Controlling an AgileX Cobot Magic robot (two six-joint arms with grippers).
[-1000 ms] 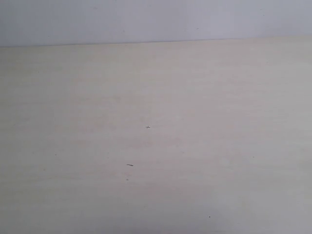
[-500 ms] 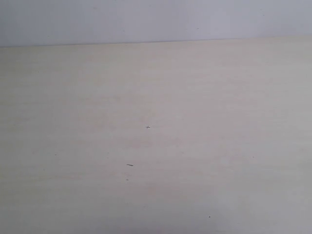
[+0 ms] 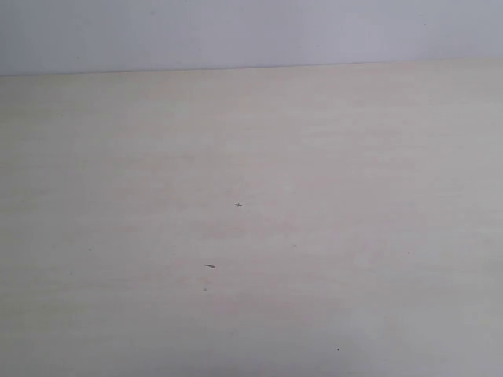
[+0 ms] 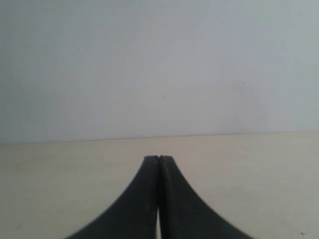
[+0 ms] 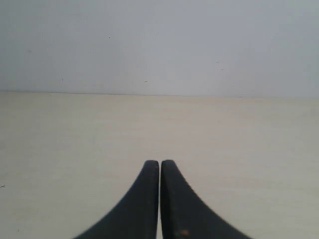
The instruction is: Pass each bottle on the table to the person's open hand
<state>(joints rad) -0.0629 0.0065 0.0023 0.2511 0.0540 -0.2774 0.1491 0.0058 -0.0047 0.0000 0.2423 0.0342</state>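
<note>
The left end effector (image 4: 158, 158) hangs well above the counter (image 4: 249, 174), its two black fingers (image 4: 144, 199) pressed flat together from the tips down, gripping nothing. The right end effector (image 5: 160, 162) is the same: fingers (image 5: 177, 199) closed tip to tip with only a hairline seam between them. Each one points out across the pale beige surface towards the back.

In the exterior view the counter (image 3: 354, 157) fills nearly everything, flat and wide, running off the near border and both sides. Nearest sits a tiny dark dot (image 3: 338, 349), then a short dark dash (image 3: 209, 265) left of middle, and further in a small cross-shaped speck (image 3: 238, 205). Beyond these marks the faint wood grain goes on as one even stretch to the far edge (image 3: 251, 67), a straight line that runs the full width and rises slightly towards the right. Behind that edge stands a plain grey-white wall (image 3: 236, 31); whether it touches the counter I cannot tell.

Both wrist views show the same order: fingertips, open surface, straight far edge, wall. Where the bottles and the hand are, I cannot tell from these views.
</note>
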